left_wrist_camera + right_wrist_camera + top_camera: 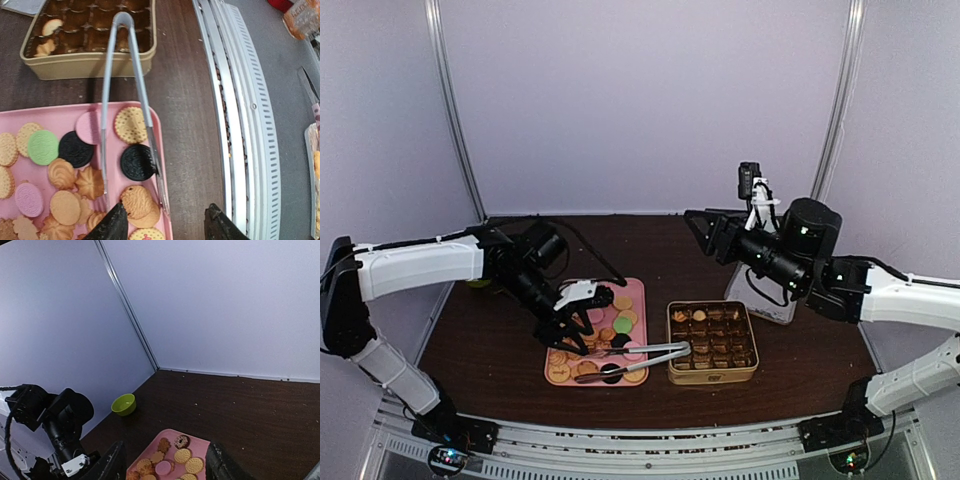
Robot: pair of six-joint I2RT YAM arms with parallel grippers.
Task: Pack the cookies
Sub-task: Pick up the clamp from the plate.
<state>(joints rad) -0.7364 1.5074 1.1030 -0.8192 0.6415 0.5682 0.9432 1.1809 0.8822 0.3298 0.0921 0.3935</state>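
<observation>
The cookies (65, 175) lie loose on a pink tray (160, 125): tan round and flower-shaped ones, plus pink, black and green discs. The cookies (620, 322) and tray (638, 290) sit left of a gold tin (712, 376) with a grid of compartments; a few tan cookies are in the tin (85, 66). Metal tongs (142, 95) lie across tray and tin, hinge end over the tin. My left gripper (165, 227) hovers open over the tray's near edge, holding nothing. My right gripper (165, 466) is open, raised high above the table, with the cookies (182, 456) far below it.
A green bowl (124, 404) stands by the left wall. A clear container (760, 305) sits behind the tin under the right arm. A metal rail (235, 125) runs along the table's front edge, close to the tray.
</observation>
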